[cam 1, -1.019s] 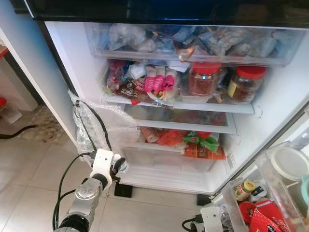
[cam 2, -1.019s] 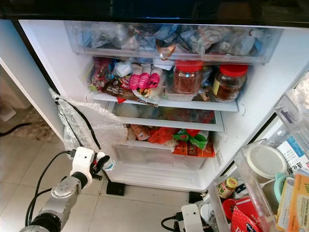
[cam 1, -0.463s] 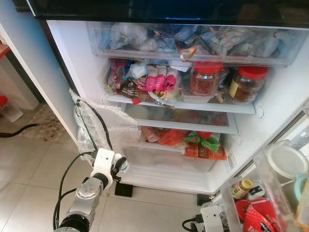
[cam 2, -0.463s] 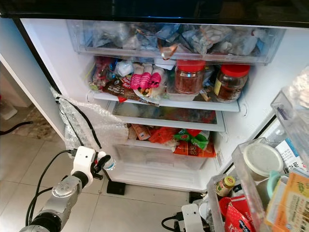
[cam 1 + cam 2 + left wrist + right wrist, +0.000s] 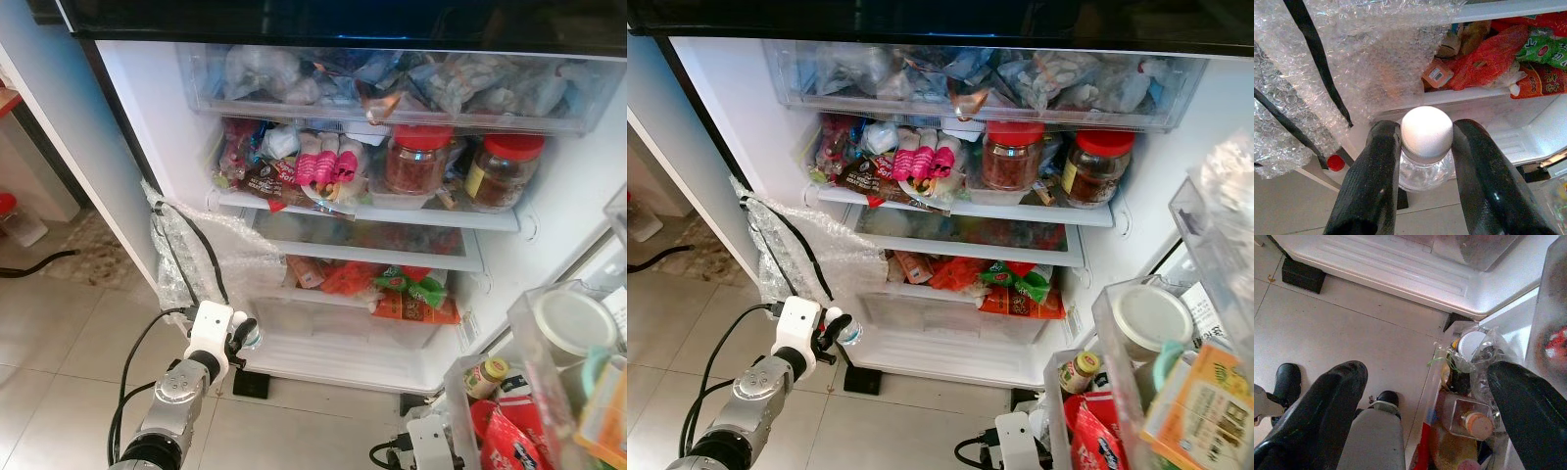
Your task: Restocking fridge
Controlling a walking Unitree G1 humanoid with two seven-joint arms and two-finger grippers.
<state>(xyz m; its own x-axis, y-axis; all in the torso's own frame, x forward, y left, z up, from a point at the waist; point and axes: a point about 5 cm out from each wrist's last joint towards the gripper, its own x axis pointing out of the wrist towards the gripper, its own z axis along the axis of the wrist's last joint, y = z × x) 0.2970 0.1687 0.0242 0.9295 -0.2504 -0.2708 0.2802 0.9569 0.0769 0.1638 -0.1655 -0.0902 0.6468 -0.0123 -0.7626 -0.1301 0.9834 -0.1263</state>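
Observation:
My left gripper [image 5: 241,337] is shut on a small clear bottle [image 5: 1425,150] with a white cap, held low by the fridge's bottom left corner. The bottle [image 5: 251,338] sits just in front of the clear bottom drawer [image 5: 333,323]. Above the drawer lie red and green snack packets [image 5: 397,292]. The fridge stands open, with two red-lidded jars [image 5: 415,162] and pink packets [image 5: 323,164] on the upper shelf. My right gripper [image 5: 1427,374] hangs open near the floor beside the door bins, with nothing between its fingers [image 5: 1327,401].
Bubble wrap [image 5: 196,259] and black cables [image 5: 201,264] hang at the fridge's left edge. Crowded door bins [image 5: 549,392] with jars, a white-lidded tub and packets stand close on the right. A black foot block [image 5: 250,384] sits on the tiled floor under the fridge.
The door bins on the right have come a little leftward and closer in view. My left gripper keeps the bottle in the same spot.

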